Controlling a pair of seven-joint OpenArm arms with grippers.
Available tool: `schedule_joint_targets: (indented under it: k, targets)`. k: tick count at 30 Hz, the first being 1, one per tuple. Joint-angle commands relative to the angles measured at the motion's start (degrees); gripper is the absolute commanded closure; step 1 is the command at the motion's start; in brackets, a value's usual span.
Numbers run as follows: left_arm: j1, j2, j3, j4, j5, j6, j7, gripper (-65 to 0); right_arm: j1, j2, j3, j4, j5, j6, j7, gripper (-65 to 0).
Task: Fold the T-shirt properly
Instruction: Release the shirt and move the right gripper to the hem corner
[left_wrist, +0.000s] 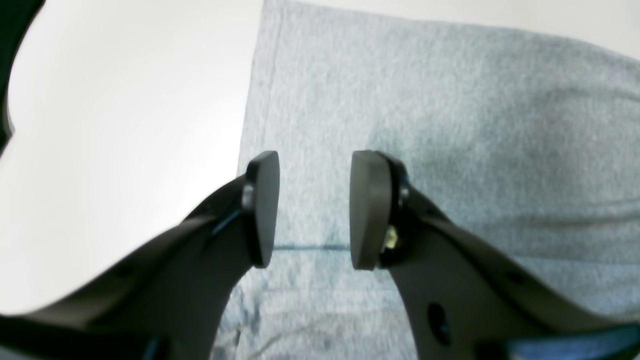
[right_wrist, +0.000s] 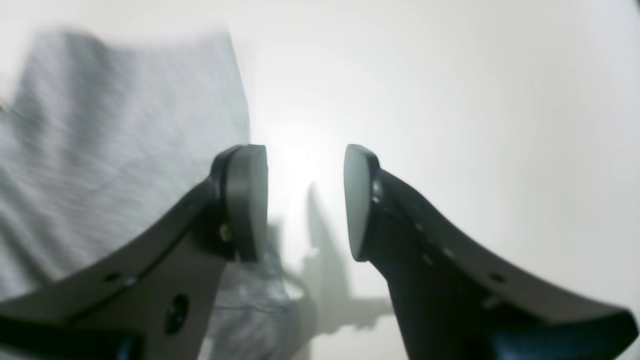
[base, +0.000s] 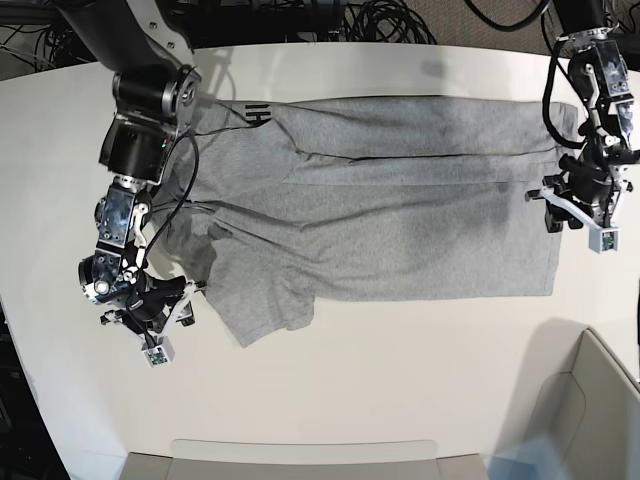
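Observation:
The heather-grey T-shirt (base: 400, 220) lies spread plain side up on the white table (base: 400, 380), partly folded, with one sleeve (base: 265, 310) pointing to the front left. A bit of black print (base: 256, 115) shows at its far left edge. My left gripper (base: 549, 208) is open at the shirt's right hem. In the left wrist view, this gripper (left_wrist: 314, 162) hovers over the cloth (left_wrist: 450, 100) just inside its edge. My right gripper (base: 187, 300) is open beside the left sleeve. In the right wrist view, this gripper (right_wrist: 305, 155) has one finger over the cloth (right_wrist: 100, 125) and its gap over bare table.
A pale bin (base: 600, 400) stands at the front right corner and a flat pale panel (base: 300, 455) along the front edge. Black cables (base: 390, 20) lie behind the table's far edge. The table's curved edge runs close behind my right arm.

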Motion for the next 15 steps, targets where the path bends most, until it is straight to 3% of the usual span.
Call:
schedule_joint_targets:
  k: [1,7,12,15]
  targets:
    - [-0.51,-0.96,-0.45,0.83,-0.07,-0.13,-0.95,-24.0,3.67,0.73,-0.05,-2.54,1.05,0.30,3.48,-24.7]
    - [-0.42,-0.96,-0.45,0.83,-0.07,-0.13,-0.95,-24.0,8.33,2.14,-0.05,-19.42,0.96,-0.14,12.10,-24.7]
    - [-0.51,-0.96,-0.45,0.83,-0.07,-0.13,-0.95,-24.0,8.77,2.49,-0.14,-31.29,0.87,-4.27,20.36,-24.7]
    - [-0.78,-0.96,-0.45,0.83,-0.07,-0.13,-0.95,-24.1,9.39,2.49,-0.05,-38.15,-1.24,-4.71,25.81,-24.7]
